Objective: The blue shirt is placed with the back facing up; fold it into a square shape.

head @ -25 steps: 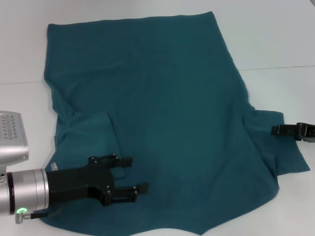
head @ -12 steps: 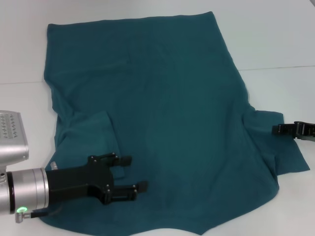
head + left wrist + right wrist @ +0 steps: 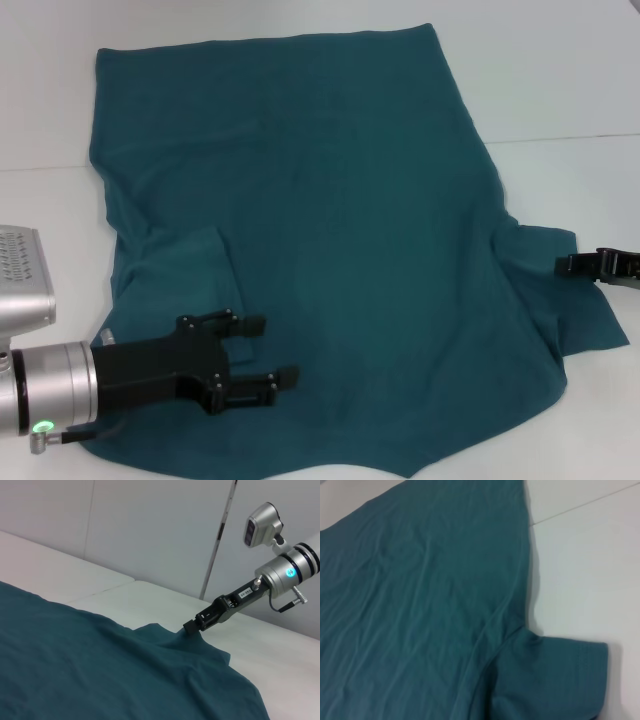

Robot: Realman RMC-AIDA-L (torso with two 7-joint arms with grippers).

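Blue shirt (image 3: 330, 240) flat beneath left hand (image 3: 270, 352), fingers parted, empty; right hand (image 3: 568, 265) at sleeve edge, grip unclear.

Shirt covers most of the worktop — bare margins only at the edges

The blue shirt (image 3: 320, 240) spreads across the middle, leaving bare worktop (image 3: 560, 70) along the far edge, the far right corner and the left side. The left gripper (image 3: 268, 352) hangs over the near left part of the cloth, jaws apart; the right gripper (image 3: 566, 265) sits at the right sleeve's edge — bare surface lies behind it.
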